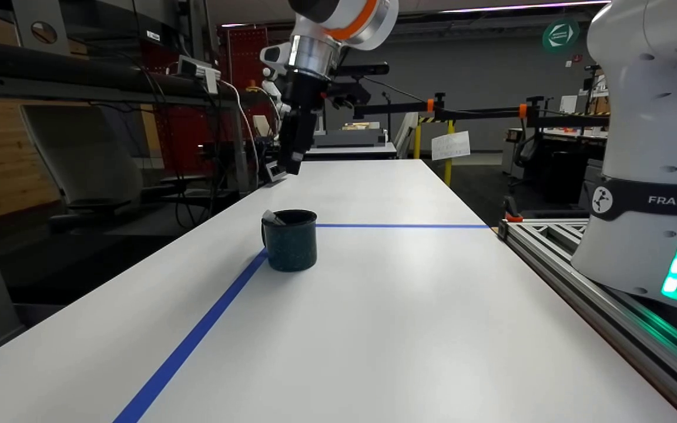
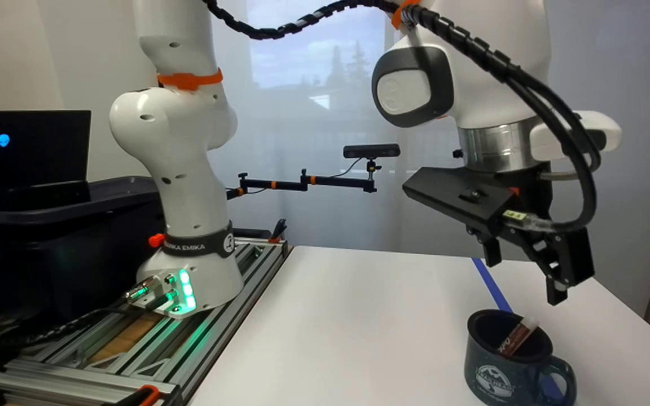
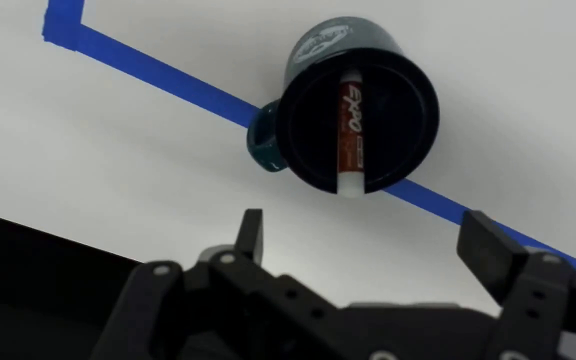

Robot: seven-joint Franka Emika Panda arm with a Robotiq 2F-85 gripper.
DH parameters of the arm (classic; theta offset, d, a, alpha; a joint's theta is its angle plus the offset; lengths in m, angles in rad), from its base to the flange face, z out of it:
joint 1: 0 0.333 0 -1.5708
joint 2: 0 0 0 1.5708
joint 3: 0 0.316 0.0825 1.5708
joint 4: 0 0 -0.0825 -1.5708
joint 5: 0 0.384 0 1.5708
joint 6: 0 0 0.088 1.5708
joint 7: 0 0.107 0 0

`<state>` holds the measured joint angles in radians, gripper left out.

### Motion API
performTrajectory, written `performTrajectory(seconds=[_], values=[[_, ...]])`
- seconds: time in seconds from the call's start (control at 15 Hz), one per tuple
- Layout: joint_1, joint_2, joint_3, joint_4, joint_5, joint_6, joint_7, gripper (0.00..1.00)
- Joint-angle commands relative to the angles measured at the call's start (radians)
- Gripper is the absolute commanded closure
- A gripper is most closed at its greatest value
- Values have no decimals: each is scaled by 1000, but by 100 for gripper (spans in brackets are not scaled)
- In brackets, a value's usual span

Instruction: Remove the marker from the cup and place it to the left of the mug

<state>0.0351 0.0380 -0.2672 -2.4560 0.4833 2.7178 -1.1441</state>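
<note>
In the wrist view, the gripper (image 3: 360,230) is seen nearest, its fingers (image 3: 490,250) spread apart. Beyond, the marker (image 3: 351,125) is leaned inside the cup (image 1: 292,247), set nearer the worktop edge (image 1: 138,271) opposite the robot base (image 1: 656,252).

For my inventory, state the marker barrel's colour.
Marker barrel: reddish-brown, clearest in the wrist view.

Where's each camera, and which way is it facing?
In an exterior view: above the table, looking along it; base at picture right, gripper central.
In an exterior view: roughly opposite, facing back; laptop and base left, gripper right.
Wrist view: behind the fingers, which show, looking down at marker and mug.
Both exterior views share mug, base, gripper.
</note>
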Motion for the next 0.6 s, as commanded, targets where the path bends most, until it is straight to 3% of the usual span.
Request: performTrajectory(seconds=[0.0,0.33,0.53], values=[[-8,76,8,53,89,-9,-102,0],[-8,143,27,83,144,-5,-117,0],[0,136,18,65,103,0,-84,0]])
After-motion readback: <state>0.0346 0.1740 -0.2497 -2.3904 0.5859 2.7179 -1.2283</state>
